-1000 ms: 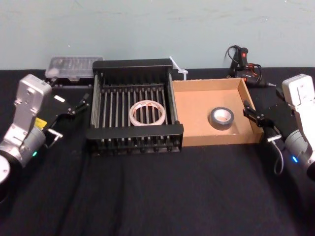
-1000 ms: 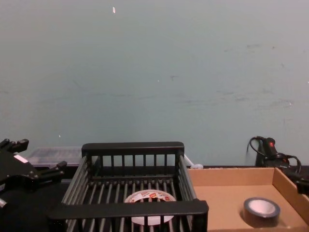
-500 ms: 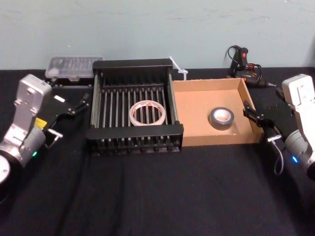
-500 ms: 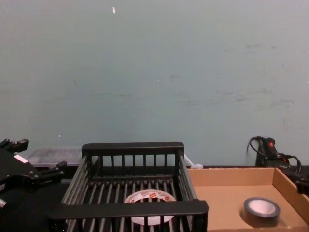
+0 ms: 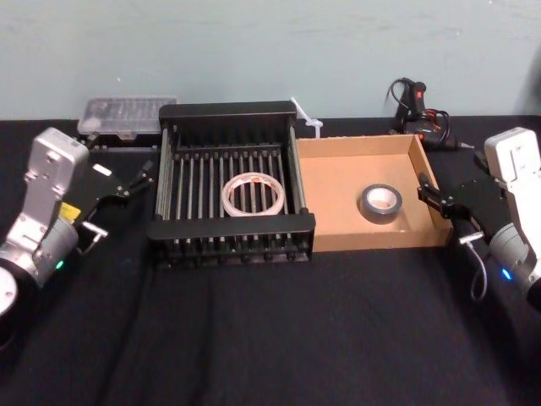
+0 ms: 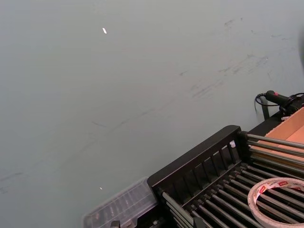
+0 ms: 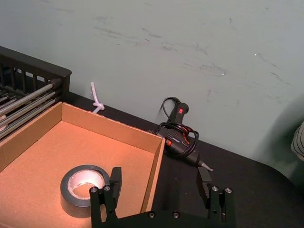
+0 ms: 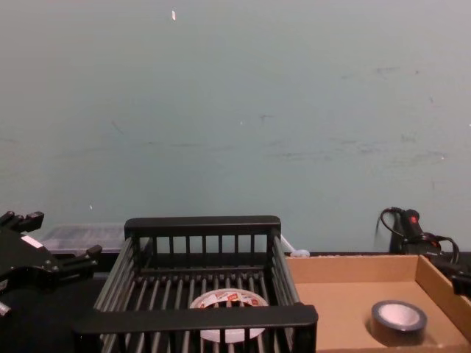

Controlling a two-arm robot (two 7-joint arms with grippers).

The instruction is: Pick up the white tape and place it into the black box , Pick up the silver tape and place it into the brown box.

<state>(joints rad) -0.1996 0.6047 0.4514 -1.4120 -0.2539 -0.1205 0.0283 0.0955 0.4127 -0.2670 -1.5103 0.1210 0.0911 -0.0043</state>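
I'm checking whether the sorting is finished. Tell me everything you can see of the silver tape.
The silver tape is a small roll with a dark grey-black outer band, a dull silvery face and a pale centre. It lies flat on the floor of the brown box, in its right half, clear of the walls. Only the box floor touches it.

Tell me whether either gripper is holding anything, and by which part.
Nothing is held. The left gripper and right gripper are both open and empty; the white tape lies in the black box, the silver tape in the brown box.
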